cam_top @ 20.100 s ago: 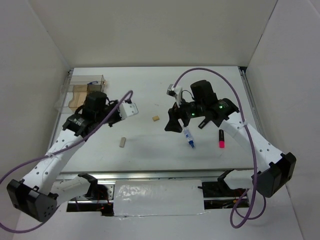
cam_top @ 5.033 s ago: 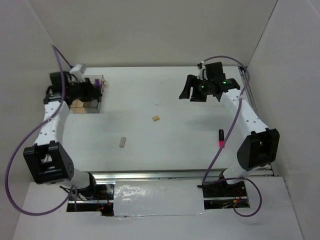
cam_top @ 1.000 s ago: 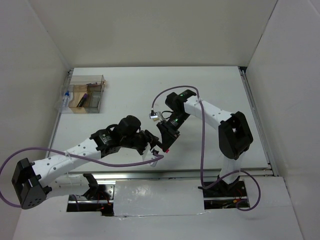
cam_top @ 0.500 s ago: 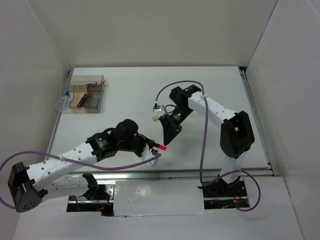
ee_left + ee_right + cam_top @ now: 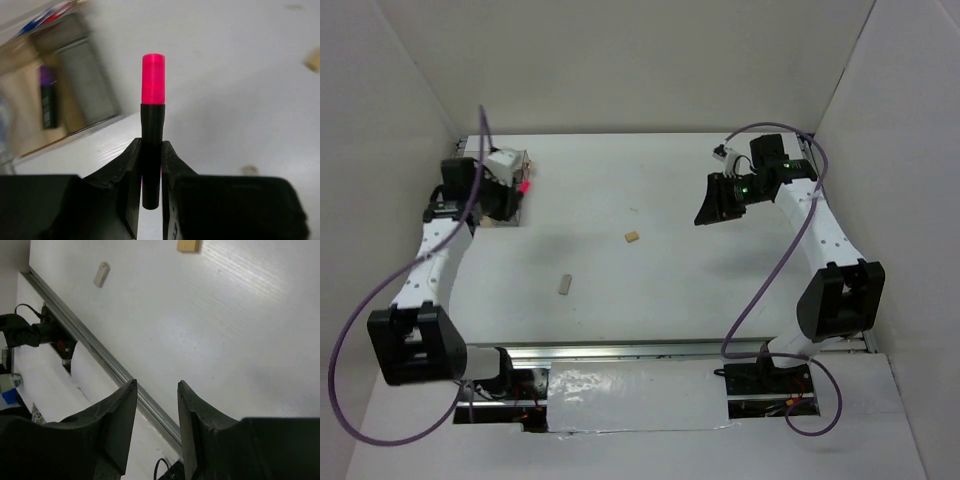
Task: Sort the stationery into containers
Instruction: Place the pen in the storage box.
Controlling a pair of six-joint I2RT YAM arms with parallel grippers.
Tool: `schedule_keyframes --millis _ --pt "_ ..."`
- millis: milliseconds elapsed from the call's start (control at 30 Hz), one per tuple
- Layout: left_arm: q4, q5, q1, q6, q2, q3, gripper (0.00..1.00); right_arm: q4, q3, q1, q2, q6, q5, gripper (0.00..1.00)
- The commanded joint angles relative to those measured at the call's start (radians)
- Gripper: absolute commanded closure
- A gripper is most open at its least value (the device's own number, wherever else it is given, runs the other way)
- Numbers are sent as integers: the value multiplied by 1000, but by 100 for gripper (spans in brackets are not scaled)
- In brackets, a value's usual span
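Observation:
My left gripper (image 5: 150, 150) is shut on the pink-black marker (image 5: 152, 100), held up next to the clear compartment box (image 5: 65, 90) at the table's far left; in the top view the gripper (image 5: 515, 195) and marker (image 5: 525, 186) sit at the box (image 5: 505, 160). A dark purple marker (image 5: 48, 97) lies in the box, and blue and red pens show at its far edge. Two tan eraser blocks lie on the table (image 5: 633, 237) (image 5: 566, 285); both show in the right wrist view (image 5: 188, 245) (image 5: 102, 274). My right gripper (image 5: 156, 390) is open and empty, raised at the far right (image 5: 712, 210).
White walls close in the table on three sides. A metal rail (image 5: 100, 355) runs along the table's near edge, with cables below it.
My left arm has swung from the near middle of the table to the far-left box, carrying the pink-black marker. My right arm has pulled back to the far right.

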Motion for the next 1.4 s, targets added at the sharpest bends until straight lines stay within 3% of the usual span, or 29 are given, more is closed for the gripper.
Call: schedule_keyframes --millis 0,67,200,367,600,700,867,933,1000,1167,1267,1367 --pt "3 24 245 -144 151 126 100 90 -82 9 -34 56 19 55" --pt "2 47 352 -132 273 235 100 118 -115 11 -54 70 15 55" --pt "-43 90 434 -126 456 428 100 107 -105 18 -53 64 27 55" --pt "5 7 418 -72 600 527 100 104 -105 18 -50 67 48 56" --pt "51 -42 377 -97 673 551 97 102 -122 17 -42 64 61 56" --pt "66 -66 368 -103 694 553 84 102 -123 15 -38 61 62 56" --pt "75 -74 349 -91 725 567 72 101 -122 18 -25 65 58 56" --pt "57 -74 349 -91 740 594 57 93 -119 17 -19 64 58 56" --pt "35 -68 349 -92 739 606 41 90 -116 17 -21 62 58 56" --pt "63 64 365 -45 596 535 38 92 -131 18 -42 61 65 56" --pt "10 289 331 125 423 397 41 98 -148 21 -59 59 77 56" --pt "-242 401 218 439 265 274 38 98 -157 23 -62 55 75 56"
